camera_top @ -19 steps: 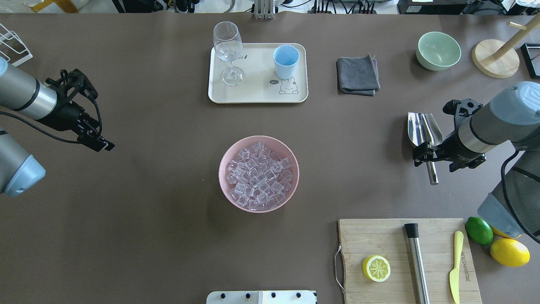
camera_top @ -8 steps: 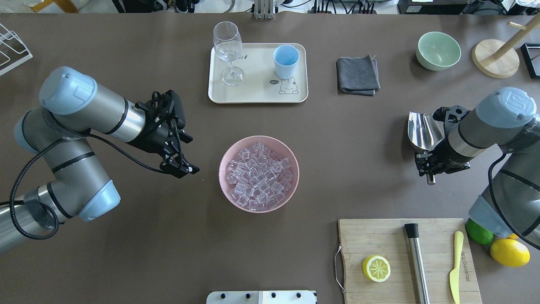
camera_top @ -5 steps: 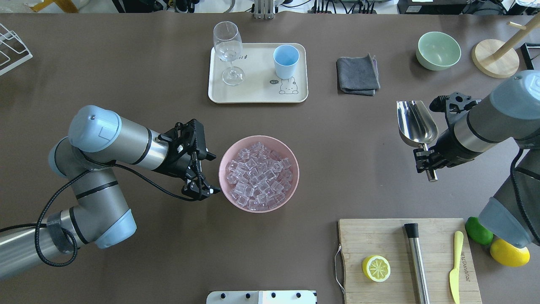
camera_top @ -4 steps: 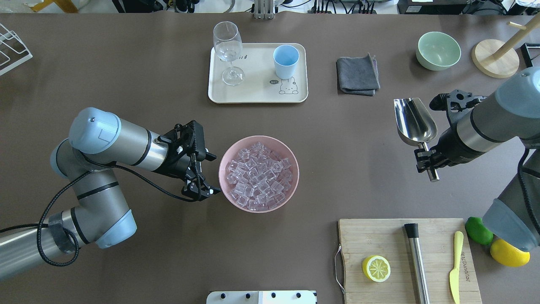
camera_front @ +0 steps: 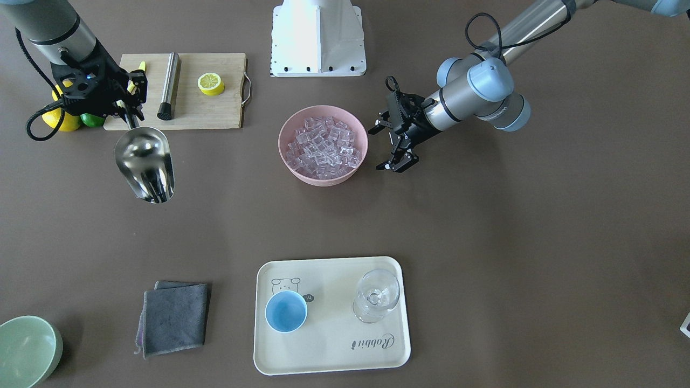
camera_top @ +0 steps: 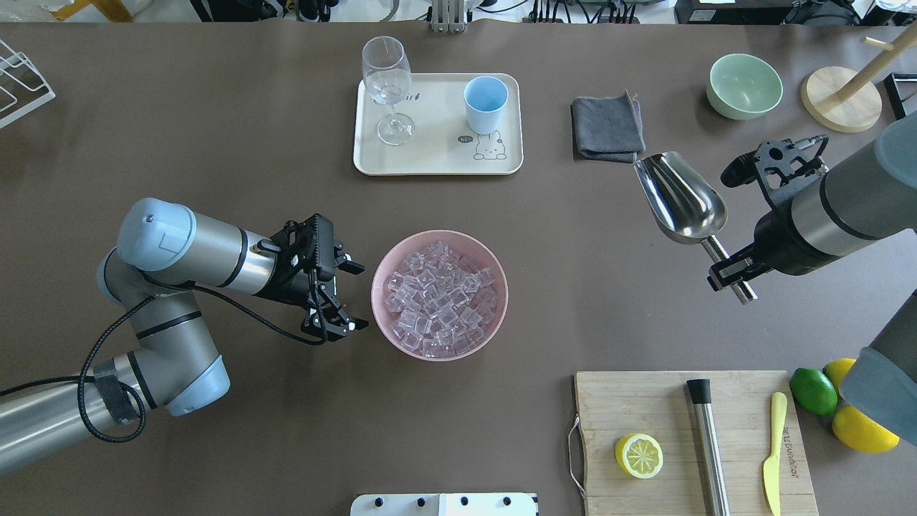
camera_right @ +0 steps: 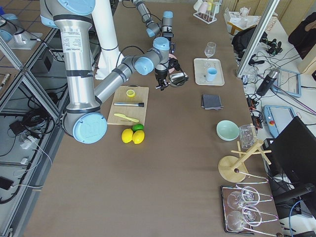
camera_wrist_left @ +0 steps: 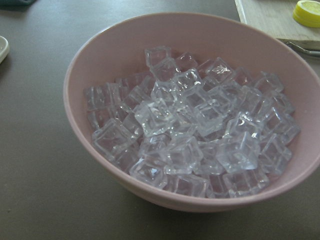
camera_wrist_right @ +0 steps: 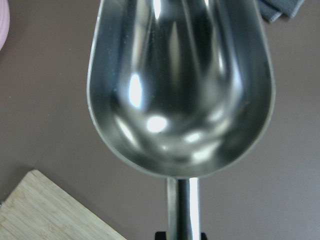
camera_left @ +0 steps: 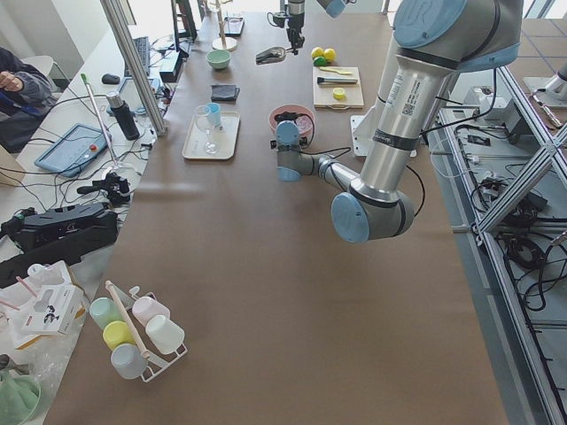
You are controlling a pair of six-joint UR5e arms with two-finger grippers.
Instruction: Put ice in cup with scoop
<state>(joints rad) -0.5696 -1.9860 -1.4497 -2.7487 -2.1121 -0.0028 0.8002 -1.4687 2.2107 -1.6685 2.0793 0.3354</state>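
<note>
Right gripper (camera_top: 729, 271) clasping shiny scoop (camera_top: 680, 197), glassy ice (camera_top: 439, 299)

Cream tray (camera_front: 334, 358) first: the front-facing view picks up one word in dark script on its bare surface, "Rabbit", upside down from this side and just past the foot of the wine glass (camera_front: 375, 295). Over to the overhead view, and that tray has a small dark speech bubble reading "hi~", just beside the cup (camera_top: 486, 102) and next to a drawn rabbit. Down on the cutting board (camera_top: 645, 401), the wood carries a line of lettering beside the yellow knife, too small to read. The left arm (camera_left: 403, 93) shows print on its column in the exterior left view, unreadable as well.
</note>
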